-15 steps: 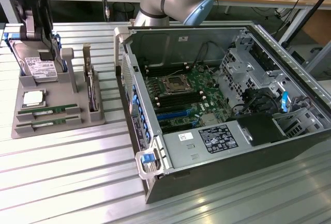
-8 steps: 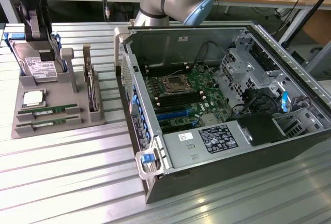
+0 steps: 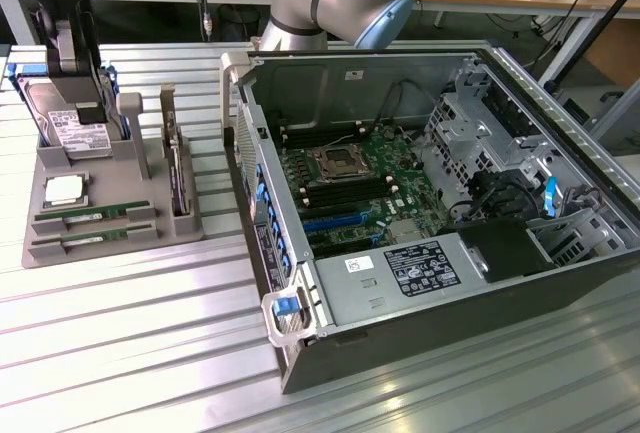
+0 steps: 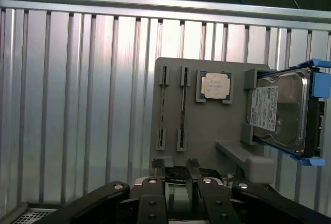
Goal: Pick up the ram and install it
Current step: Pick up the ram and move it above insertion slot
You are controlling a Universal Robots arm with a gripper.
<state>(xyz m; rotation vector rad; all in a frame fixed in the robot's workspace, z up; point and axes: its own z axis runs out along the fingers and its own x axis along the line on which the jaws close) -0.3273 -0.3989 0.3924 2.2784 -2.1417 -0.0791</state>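
Two rams, thin green sticks with white labels, lie in slots of a grey holder tray at the exterior view's left: one ram and a second ram beside it. In the wrist view they appear edge-on as one ram and the other ram. My gripper hangs above the tray, apart from both sticks. The wrist view has the gripper with its fingers standing apart and nothing held between them.
On the tray also stand a silver hard drive in a blue frame, a CPU chip and an upright expansion card. An open computer case with its motherboard lies at the exterior view's right on the ribbed metal table.
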